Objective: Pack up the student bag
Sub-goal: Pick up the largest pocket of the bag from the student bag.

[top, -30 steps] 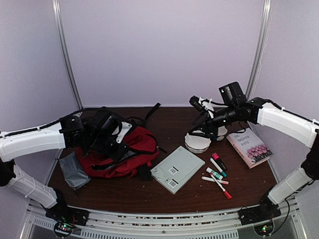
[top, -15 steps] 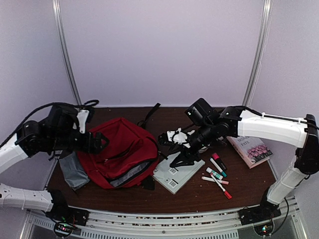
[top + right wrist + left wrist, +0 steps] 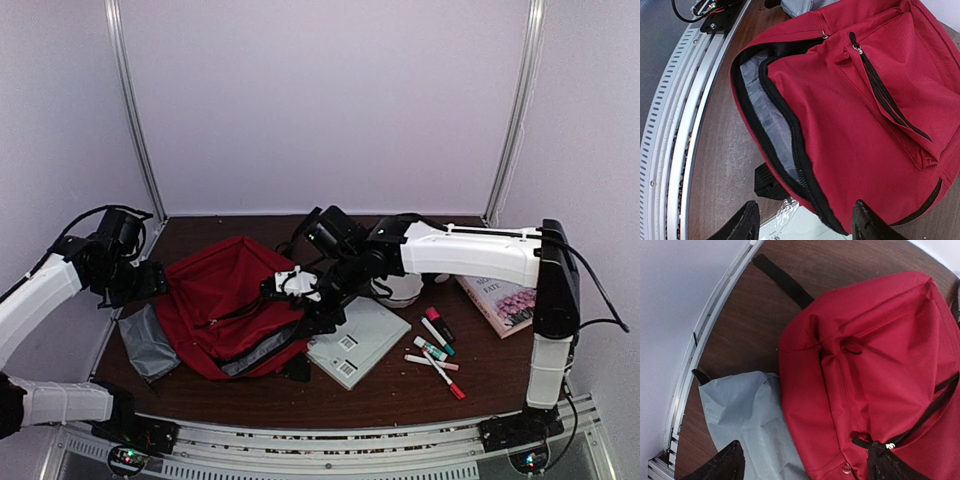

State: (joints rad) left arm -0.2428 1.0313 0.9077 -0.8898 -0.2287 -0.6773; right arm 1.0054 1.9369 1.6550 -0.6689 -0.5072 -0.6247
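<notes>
Checking position first: where is the student bag (image 3: 225, 305) lying? (Inspector)

It is lying on the surface (image 3: 250, 385) directly beneath the right end effector (image 3: 292, 290), whose fingers (image 3: 740, 227) are standing spread and gripping nothing. (Assessor)

And its long axis? (Inspector)

As far as the top view is showing, it is running crosswise, from the right end effector toward the left end effector (image 3: 150, 282). That one is hanging spread and empty over the bag's edge. The right arm is sitting nearer the mouth (image 3: 765, 120). (Assessor)

What are the containers holding? (Inspector)

The main zip is standing open just below the right fingers. Only grey lining is showing, and I am seeing nothing inside. The front pocket (image 3: 890, 95) is appearing zipped. The grey pouch (image 3: 740, 410) is touching the bag beneath the left end effector, and its contents are hidden. (Assessor)

Judgement? (Inspector)

Packing is looking not yet begun. The flat box (image 3: 355, 340) is lying just beside the mouth, to the right of the right end effector. The markers (image 3: 437, 350) and the book (image 3: 503, 297) are waiting farther beyond. (Assessor)
</notes>
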